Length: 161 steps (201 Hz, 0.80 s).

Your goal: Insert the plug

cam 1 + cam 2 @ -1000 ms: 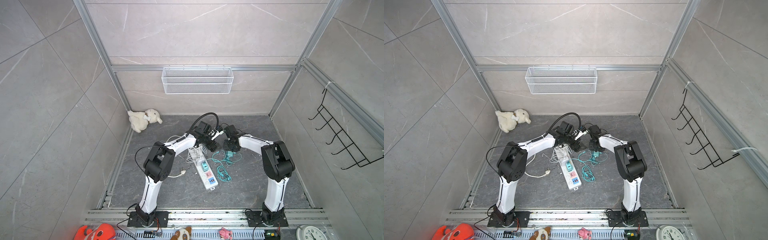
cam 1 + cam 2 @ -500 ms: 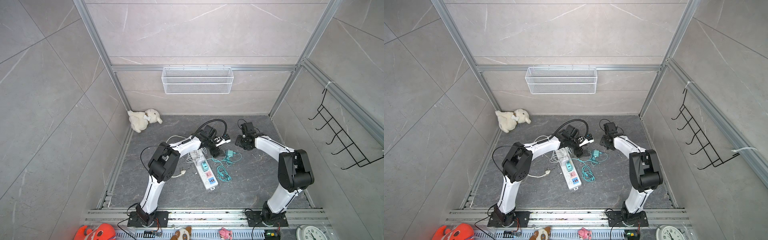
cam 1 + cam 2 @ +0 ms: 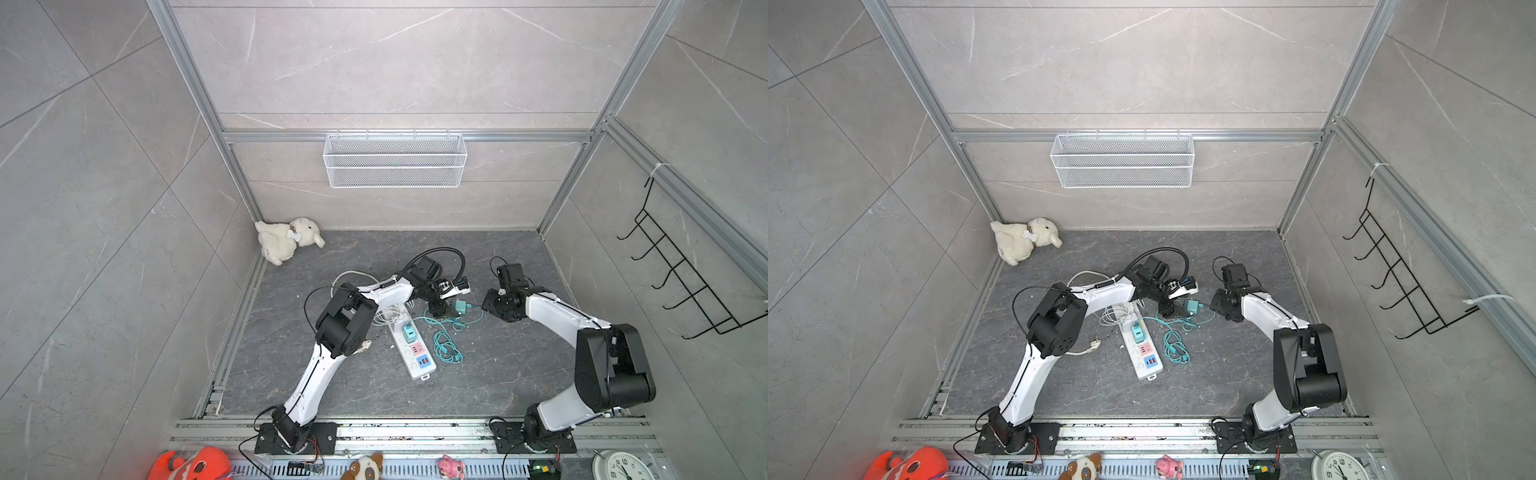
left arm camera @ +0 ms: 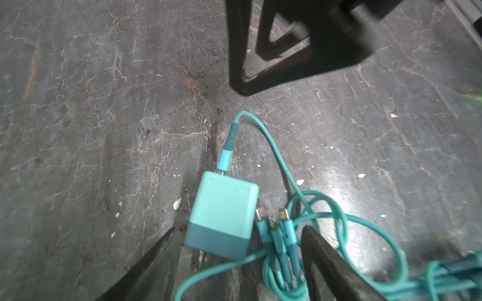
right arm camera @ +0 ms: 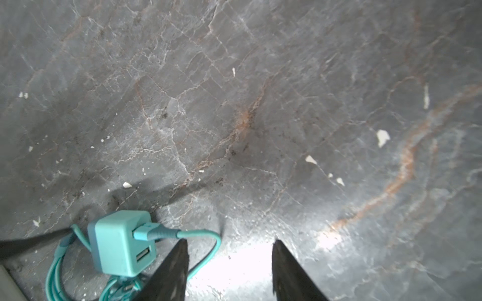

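Pick-up step, seemingly. On floor (image 3: pixel 498 374), white power strip (image 3: pixel 413 353). At its two o'clock, left gripper (image 4: pixel 240 230), jaws wide, straddling without pinching. At three o'clock from there, right gripper (image 5: pixel 229 271), jaws apart, empty. Between left fingers (image 4: pixel 156 260), lying flat: teal plug (image 4: pixel 221 216), cable (image 4: pixel 273 146) attached. Next: close, lift, line up over strip, press in.

The bench (image 4: pixel 104 104) looks like dark grey veined stone, smooth, with a soft sheen that flares white under glare. The charger (image 4: pixel 221 216) is matt teal plastic, and its cable (image 4: pixel 276 156) looks smooth and rubbery. The power strip (image 3: pixel 414 369) is smooth white plastic. The basket (image 3: pixel 395 160) is white-coated wire mesh, the toy dog (image 3: pixel 286 243) fluffy cloth, and the frame rails (image 3: pixel 270 136) dull metal.
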Each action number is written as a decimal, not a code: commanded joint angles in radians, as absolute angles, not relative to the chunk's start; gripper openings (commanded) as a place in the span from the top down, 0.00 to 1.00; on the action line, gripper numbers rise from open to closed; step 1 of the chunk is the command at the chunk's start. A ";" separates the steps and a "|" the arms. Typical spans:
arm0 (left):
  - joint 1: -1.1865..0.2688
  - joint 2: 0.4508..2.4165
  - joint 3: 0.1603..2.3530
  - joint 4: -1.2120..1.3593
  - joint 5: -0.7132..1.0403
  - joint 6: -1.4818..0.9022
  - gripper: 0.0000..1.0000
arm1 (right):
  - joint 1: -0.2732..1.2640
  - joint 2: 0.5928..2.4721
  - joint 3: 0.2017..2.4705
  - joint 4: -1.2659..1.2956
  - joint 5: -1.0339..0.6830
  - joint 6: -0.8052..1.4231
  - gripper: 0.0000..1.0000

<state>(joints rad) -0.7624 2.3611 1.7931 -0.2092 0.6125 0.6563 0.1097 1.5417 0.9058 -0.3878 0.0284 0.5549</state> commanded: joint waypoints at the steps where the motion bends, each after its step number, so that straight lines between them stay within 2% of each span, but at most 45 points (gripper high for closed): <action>1: -0.759 2.390 1.851 -0.195 0.642 0.700 0.26 | 0.095 1.500 0.874 -0.382 0.010 0.565 0.47; 26: -0.759 2.423 1.922 -0.251 0.637 0.692 0.27 | 0.080 1.483 0.851 -0.376 -0.005 0.561 0.47; 59: -0.758 2.490 2.067 -0.408 0.627 0.692 0.34 | 0.073 1.459 0.838 -0.376 -0.014 0.554 0.48; 161: -0.755 2.544 2.193 -0.620 0.614 0.756 0.34 | 0.067 1.427 0.836 -0.377 -0.045 0.542 0.48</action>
<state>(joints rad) -0.7586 2.5214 2.1330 -0.5476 0.6041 0.7193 0.0711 1.4548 0.8471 -0.3828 -0.0311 0.5537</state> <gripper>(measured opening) 0.658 0.519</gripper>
